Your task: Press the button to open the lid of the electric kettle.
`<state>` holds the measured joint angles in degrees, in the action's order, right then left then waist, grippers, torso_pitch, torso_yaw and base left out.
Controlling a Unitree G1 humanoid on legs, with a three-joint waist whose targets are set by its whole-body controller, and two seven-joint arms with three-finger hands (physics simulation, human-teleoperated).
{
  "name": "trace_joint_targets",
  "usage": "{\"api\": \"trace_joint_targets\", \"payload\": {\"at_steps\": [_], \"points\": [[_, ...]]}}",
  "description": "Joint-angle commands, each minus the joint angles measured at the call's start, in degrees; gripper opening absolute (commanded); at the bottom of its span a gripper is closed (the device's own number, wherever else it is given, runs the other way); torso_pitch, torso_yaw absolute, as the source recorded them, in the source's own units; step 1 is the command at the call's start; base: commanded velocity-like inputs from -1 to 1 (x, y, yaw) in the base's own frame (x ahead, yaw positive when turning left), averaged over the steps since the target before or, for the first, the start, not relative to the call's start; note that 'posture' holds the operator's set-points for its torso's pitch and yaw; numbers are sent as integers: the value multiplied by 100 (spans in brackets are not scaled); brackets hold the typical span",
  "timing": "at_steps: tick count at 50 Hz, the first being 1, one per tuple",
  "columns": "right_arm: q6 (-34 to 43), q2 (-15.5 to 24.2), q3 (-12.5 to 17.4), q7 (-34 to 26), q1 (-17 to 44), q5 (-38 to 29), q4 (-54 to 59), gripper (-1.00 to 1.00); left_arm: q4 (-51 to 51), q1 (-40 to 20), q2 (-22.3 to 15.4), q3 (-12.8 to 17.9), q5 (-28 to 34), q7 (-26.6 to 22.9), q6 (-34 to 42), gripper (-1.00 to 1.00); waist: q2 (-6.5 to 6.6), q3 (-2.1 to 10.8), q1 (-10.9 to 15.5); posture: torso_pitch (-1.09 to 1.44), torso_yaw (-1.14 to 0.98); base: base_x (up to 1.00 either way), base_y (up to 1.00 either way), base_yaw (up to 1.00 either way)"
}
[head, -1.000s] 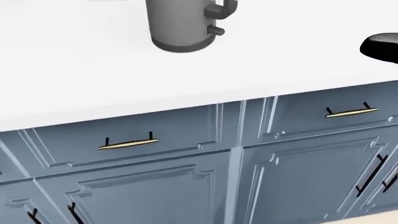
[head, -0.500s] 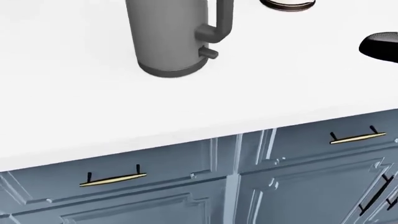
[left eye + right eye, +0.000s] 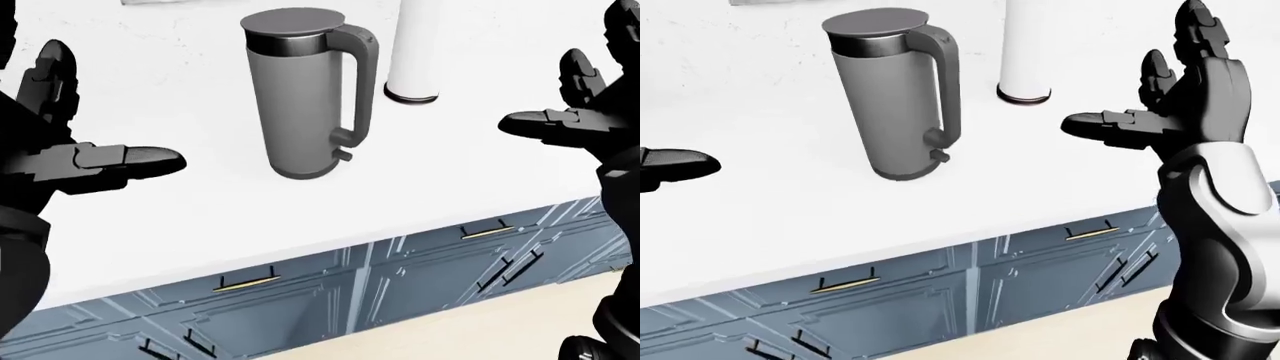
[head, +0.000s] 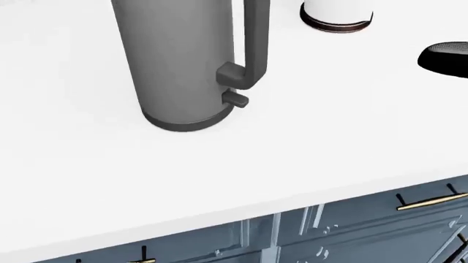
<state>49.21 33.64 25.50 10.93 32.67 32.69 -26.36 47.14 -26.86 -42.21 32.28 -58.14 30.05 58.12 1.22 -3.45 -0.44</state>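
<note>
— While both my hands hang over the white counter [image 3: 180, 217], where does the kettle stand?

— The tall grey cylindrical electric kettle [image 3: 295, 112] stands upright on the counter, roughly between my two hands and about level with them in the left-eye view. Its dark round lid [image 3: 292, 22] lies flat and closed on top. Its grey loop handle [image 3: 358, 82] faces the view's right, toward my right hand.

— How are your fingers?

— My black left hand [image 3: 60, 150] is at the left edge with its fingers [image 3: 130, 159] spread and straight, one pointing toward the kettle; it holds nothing and is well apart from the kettle's body. My black right hand [image 3: 1185, 97] is raised at the right, its fingers [image 3: 1105, 124] also spread, one aimed leftward at the handle, and it is empty and clear of it.

— Anything else on the counter?

— A white cylinder with a dark band at its base [image 3: 412, 52] stands just right of the handle, above it in the view. Below the counter's edge run blue-grey panelled cabinet fronts [image 3: 400, 277] with slim brass handles [image 3: 246, 283].
</note>
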Motion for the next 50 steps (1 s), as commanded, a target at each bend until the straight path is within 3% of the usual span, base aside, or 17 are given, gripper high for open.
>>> {"api": "trace_joint_targets", "payload": {"at_steps": [1,4,5,7,13,16,17,18,19,22,25,28,29,32,34,40,50], "points": [[-148,67,23,-20,142,16,-123,100,10,-82,-75,75,68,20,-147,100,-13,67,5,0,0,20,0,0],[-106,77,30,-1,169,45,-157,100,9,-99,-96,104,23,43,-134,100,429,196,-37,0,0,19,0,0],[-107,77,33,-1,168,47,-155,100,10,-97,-97,107,13,48,-134,100,246,158,24,0,0,20,0,0],[-111,78,26,-4,163,42,-149,100,1,-109,-117,115,-16,65,-134,100,336,123,28,0,0,18,4,0],[-116,84,29,-5,173,45,-139,100,-6,-102,-139,106,-41,83,-160,100,-26,90,107,0,0,19,5,0],[-121,99,30,-5,187,41,-119,100,-18,-103,-168,128,-54,86,-167,100,-387,153,139,0,0,19,5,0],[-121,102,38,-7,183,47,-120,100,-19,-108,-180,128,-63,91,-167,100,-418,221,159,0,0,20,5,0],[-131,103,35,-7,182,41,-115,100,-16,-112,-193,140,-82,104,-163,100,-322,127,80,0,0,18,5,0],[-131,108,34,-8,187,43,-113,100,-14,-113,-205,151,-99,121,-163,100,-393,113,98,0,0,19,5,0],[-146,124,30,-20,178,27,-103,100,-15,-97,-214,145,-108,133,-184,100,-293,145,48,0,0,19,5,0],[-155,124,37,-43,158,23,-132,100,-7,-93,-241,151,-131,157,-190,100,-176,-8,-17,0,0,5,0,0],[-182,122,63,-35,180,54,-133,100,15,-37,-267,138,134,84,-289,100,163,41,-79,0,0,0,0,0],[-194,123,60,-31,179,53,-123,100,21,-30,-251,131,188,50,-296,100,64,16,-105,0,0,0,0,0],[-216,138,54,-26,180,52,-105,100,97,9,-259,40,663,-104,-342,100,-16,73,-42,0,0,0,0,0],[-216,141,51,-18,185,54,-104,100,105,-63,-92,130,504,-126,-200,100,-68,71,-28,0,0,0,0,0],[-222,173,47,-16,195,-20,-47,100,195,-33,-106,317,302,-197,-291,100,-97,73,54,0,0,0,0,0],[-191,155,10,-45,208,-124,-39,100,155,39,-178,282,128,-125,-417,100,-97,124,50,-3,0,0,0,0]]}}
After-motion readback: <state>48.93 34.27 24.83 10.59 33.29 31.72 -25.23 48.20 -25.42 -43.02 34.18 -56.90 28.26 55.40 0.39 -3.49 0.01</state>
